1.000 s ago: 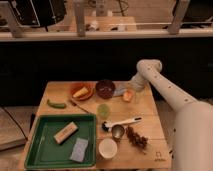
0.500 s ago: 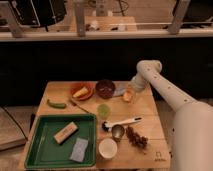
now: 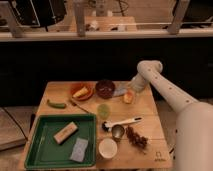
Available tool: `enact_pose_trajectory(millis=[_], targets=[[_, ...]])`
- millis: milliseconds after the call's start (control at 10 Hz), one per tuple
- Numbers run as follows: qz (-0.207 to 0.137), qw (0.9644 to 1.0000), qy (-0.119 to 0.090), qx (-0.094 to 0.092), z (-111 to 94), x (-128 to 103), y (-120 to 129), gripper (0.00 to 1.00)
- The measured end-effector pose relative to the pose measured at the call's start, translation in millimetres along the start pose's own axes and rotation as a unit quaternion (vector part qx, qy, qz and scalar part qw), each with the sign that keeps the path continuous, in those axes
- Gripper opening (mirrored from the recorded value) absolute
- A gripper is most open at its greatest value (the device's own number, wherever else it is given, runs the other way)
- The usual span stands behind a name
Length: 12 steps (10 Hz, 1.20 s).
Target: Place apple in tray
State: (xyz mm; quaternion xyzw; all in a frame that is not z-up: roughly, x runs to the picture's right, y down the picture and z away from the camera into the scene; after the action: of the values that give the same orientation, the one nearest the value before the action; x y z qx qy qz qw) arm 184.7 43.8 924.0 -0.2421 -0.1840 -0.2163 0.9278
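Note:
The apple [image 3: 128,97] is a small orange-yellow fruit at the back right of the wooden table [image 3: 150,127], just right of the dark bowl [image 3: 105,88]. My gripper [image 3: 123,92] reaches down from the white arm [image 3: 160,87] and sits right at the apple's upper right, on the side away from the bowl. The green tray [image 3: 40,150] lies at the front left, holding a tan block [image 3: 65,132] and a grey sponge [image 3: 79,149].
An orange plate [image 3: 81,92] with a yellow wedge stands left of the bowl. A green pepper [image 3: 56,104], a green cup [image 3: 103,110], a white scoop [image 3: 122,122], a metal cup [image 3: 117,131], a white cup [image 3: 107,148] and a brown cluster [image 3: 136,137] lie around.
The gripper has closed in slightly on the apple; the apple and the other things have not visibly moved.

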Motion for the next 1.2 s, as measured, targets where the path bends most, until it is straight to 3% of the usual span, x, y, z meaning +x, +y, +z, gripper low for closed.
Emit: enact_pose_trajectory(millis=[400,600,700,900,1200], targets=[[-0.058,0.9983,0.005,-0.005,-1.8,-5.6,-0.6,0.8],[-0.12,0.9925,0.019,-0.016,-1.9,-8.7,0.0,0.8],[-0.16,0.9863,0.036,-0.021,-2.2,-10.7,-1.1,0.8],[-0.203,0.9769,0.06,-0.028,-1.5,-10.0,-0.4,0.8],[-0.283,0.9553,0.073,-0.045,-0.8,-3.6,2.7,0.8]])
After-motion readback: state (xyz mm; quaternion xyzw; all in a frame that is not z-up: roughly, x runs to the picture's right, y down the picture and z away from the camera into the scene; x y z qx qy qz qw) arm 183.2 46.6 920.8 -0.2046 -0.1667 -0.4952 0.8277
